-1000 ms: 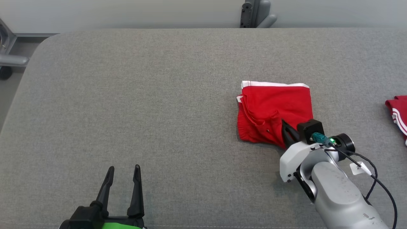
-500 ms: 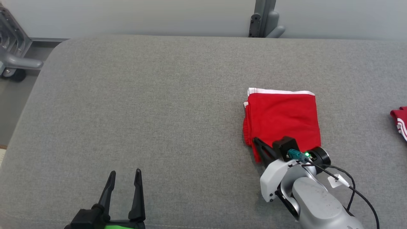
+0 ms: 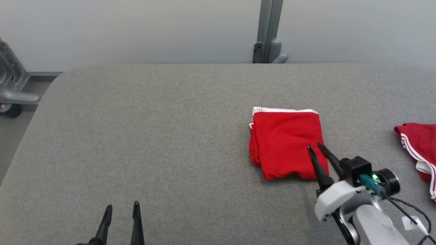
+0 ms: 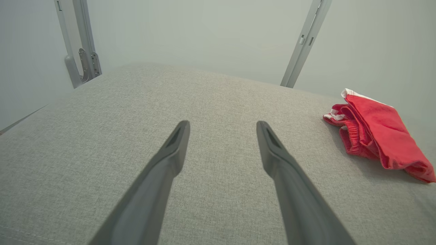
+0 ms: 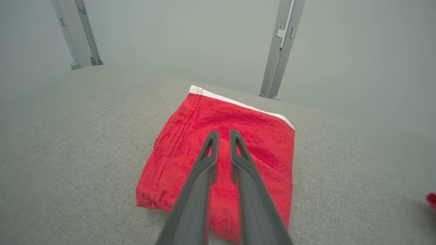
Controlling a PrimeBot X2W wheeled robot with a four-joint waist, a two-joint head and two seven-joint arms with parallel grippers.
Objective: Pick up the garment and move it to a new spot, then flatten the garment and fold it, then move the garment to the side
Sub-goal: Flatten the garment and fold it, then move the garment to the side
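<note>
The garment [image 3: 286, 143] is a pair of red shorts with white trim, lying folded into a rough square right of the middle of the grey padded table [image 3: 170, 136]. My right gripper [image 3: 314, 146] hovers over its near right part, fingers a narrow gap apart and holding nothing; the right wrist view shows the same gripper [image 5: 223, 133] above the garment [image 5: 238, 115]. Near the table's front edge at the lower left, my left gripper [image 3: 122, 206] stands open and empty. In the left wrist view that gripper [image 4: 223, 124] points across bare fabric, with the garment [image 4: 374, 132] off to its right.
Another red garment with white stripes [image 3: 417, 143] lies at the table's right edge. A grey post [image 3: 267, 30] stands behind the far edge and a grey metal frame [image 3: 13, 95] sits off the left end. The table's left half is bare.
My right gripper has let go of the garment's near corner and drawn back, its fingers parting slightly. The garment now lies flat. The head camera has tilted; the left gripper is moving slowly.
</note>
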